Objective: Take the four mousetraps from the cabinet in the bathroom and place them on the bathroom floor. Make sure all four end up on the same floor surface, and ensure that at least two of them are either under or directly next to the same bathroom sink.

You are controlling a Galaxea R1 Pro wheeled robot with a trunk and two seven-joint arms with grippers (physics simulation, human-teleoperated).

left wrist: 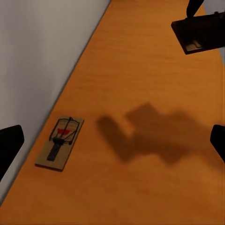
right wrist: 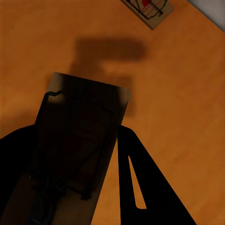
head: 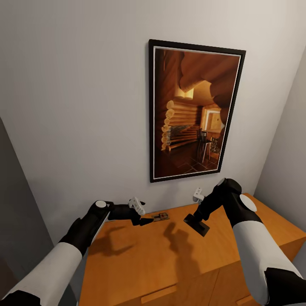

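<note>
Two mousetraps at the orange-brown wooden cabinet [head: 170, 255]: one gripped, one lying on top.

In the head view, a dark, shadowed flat mousetrap [head: 196, 224] is pinched by the right hand [head: 199, 221] above the cabinet top, while a small tan-wood mousetrap [head: 160, 216] is seen by the wall, just beside the left hand [head: 142, 220]. In the left wrist view, that hand's black fingers [left wrist: 9, 145] are spread wide. In the right wrist view, the held trap [right wrist: 77, 140] is clamped.

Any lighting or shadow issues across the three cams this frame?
Head view: soft arm shadows on the cabinet top, no glare. Left wrist view: sharp, mousetrap well lit, a shadow blotch beside it. Right wrist view: the held mousetrap is nearly black in the right gripper's shade, its detail lost.
</note>
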